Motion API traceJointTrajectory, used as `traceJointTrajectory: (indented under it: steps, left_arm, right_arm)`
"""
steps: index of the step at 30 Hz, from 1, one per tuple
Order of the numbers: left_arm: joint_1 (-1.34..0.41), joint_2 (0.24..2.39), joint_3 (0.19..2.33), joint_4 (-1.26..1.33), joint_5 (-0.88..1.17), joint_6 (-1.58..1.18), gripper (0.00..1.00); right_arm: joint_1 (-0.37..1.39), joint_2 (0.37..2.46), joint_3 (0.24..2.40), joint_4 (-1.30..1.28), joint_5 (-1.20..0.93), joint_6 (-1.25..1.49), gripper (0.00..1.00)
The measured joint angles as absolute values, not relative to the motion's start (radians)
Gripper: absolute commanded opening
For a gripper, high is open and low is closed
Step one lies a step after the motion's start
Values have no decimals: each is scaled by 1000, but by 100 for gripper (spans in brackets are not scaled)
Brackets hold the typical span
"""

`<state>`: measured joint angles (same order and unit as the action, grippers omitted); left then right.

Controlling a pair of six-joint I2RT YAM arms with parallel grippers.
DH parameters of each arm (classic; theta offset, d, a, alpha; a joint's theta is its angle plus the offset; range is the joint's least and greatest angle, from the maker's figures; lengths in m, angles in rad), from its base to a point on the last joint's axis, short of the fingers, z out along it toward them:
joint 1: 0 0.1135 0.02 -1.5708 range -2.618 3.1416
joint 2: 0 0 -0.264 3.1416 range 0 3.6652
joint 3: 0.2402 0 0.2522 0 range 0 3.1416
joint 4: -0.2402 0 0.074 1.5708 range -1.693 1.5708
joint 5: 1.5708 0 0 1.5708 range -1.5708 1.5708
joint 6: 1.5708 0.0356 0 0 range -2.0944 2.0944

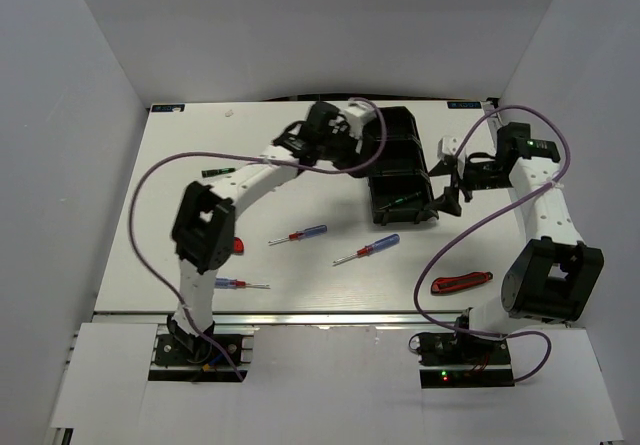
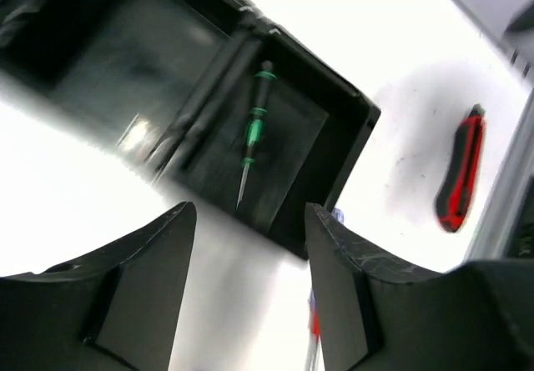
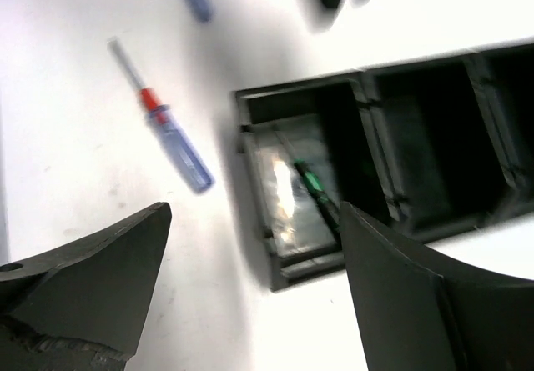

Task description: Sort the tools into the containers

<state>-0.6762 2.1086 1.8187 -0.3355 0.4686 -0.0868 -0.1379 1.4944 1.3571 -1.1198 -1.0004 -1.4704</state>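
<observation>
We see the black tray standing on the white table, right of centre, its three compartments running from near to far. The green screwdriver lies flat in the nearest end compartment, slanted across its floor; the next compartment looks dark and we cannot tell what it holds.

The left gripper hovers over the tray with its fingers apart and nothing between them. The right gripper hangs just beside the tray's near right corner, fingers spread wide, also holding nothing.

On the table, well apart from the tray, lie a blue-and-red screwdriver, a second screwdriver nearer the tray's near end, and a third screwdriver by the left arm's base. The red-handled cutters rest near the right arm. A thin dark-and-green tool lies at the left. A small label at the far left corner is too small to read.
</observation>
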Motion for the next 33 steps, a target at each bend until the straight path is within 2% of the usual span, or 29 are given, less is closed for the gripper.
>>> traceJointTrajectory:
  steps: [4, 8, 13, 20, 28, 33]
  left_arm:
    - [-540, 1850, 1582, -327, 440, -168, 70]
    - [-332, 1571, 1335, -320, 403, -199, 73]
    - [-138, 1409, 1168, -387, 319, -179, 74]
    - [-78, 1511, 1139, -473, 134, -135, 69]
    - [-78, 1754, 1246, -510, -19, -116, 58]
    - [-77, 1858, 1327, -513, -51, -86, 56]
  right_arm:
    - [-89, 1488, 1306, -1212, -981, -1609, 87]
    - [-26, 1485, 1261, -1229, -950, -1636, 87]
    - [57, 1481, 1245, -1172, -914, -1581, 88]
    - [131, 1486, 1250, -1074, -889, -1442, 89]
    - [138, 1519, 1280, -991, -868, -1336, 89]
    - [138, 1519, 1279, -970, -855, -1308, 89]
